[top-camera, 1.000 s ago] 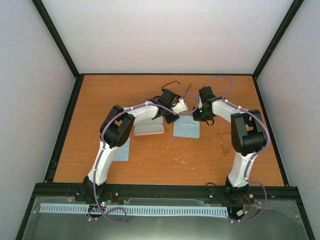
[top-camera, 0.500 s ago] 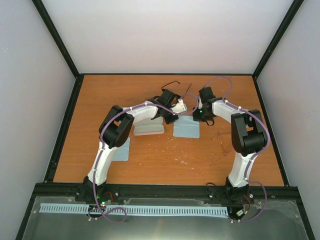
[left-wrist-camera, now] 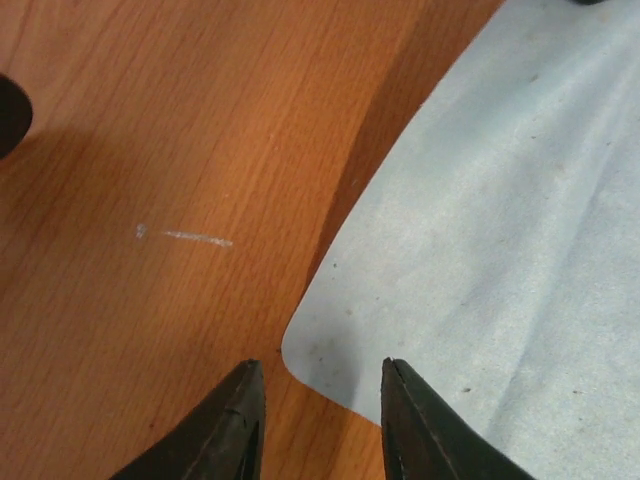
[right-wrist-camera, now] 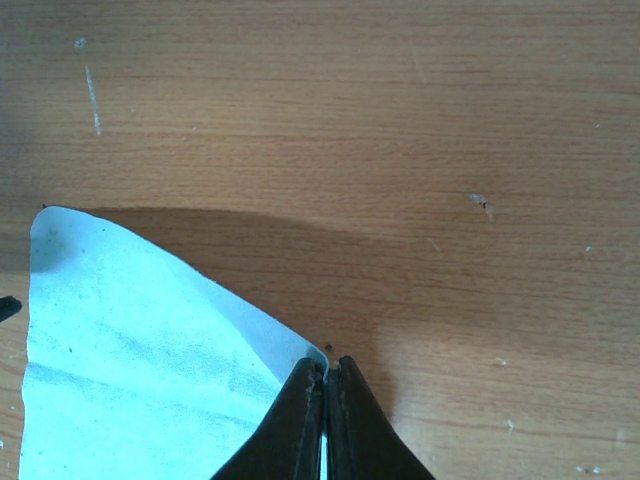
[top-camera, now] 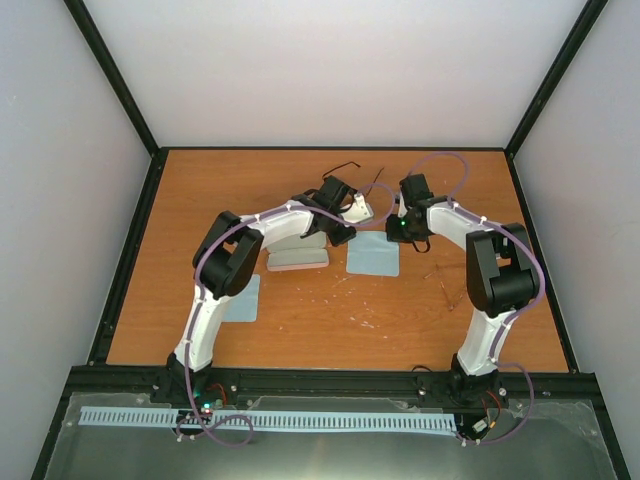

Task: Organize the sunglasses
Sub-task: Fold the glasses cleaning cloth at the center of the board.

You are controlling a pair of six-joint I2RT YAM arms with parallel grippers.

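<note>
Pinching one corner of the light-blue cloth (right-wrist-camera: 150,340), the right gripper (right-wrist-camera: 325,368) has its fingers pressed together, and the black-framed sunglasses (top-camera: 340,167) lie well beyond it.

In the right wrist view the pinched corner is raised off the table (right-wrist-camera: 450,120) and casts a shadow beneath it. The left gripper (left-wrist-camera: 320,365) hovers over another corner of that cloth, its fingers spread with nothing between them. From above, the black-framed sunglasses rest on the far part of the table, past both grippers and touching neither. A faint reddish outline (top-camera: 440,275) to the right of the cloth could be the pale pair, but it is too thin to tell. An oblong case (top-camera: 298,257) sits just left of the cloth, and a second cloth (top-camera: 243,297) lies beside the left arm.
</note>
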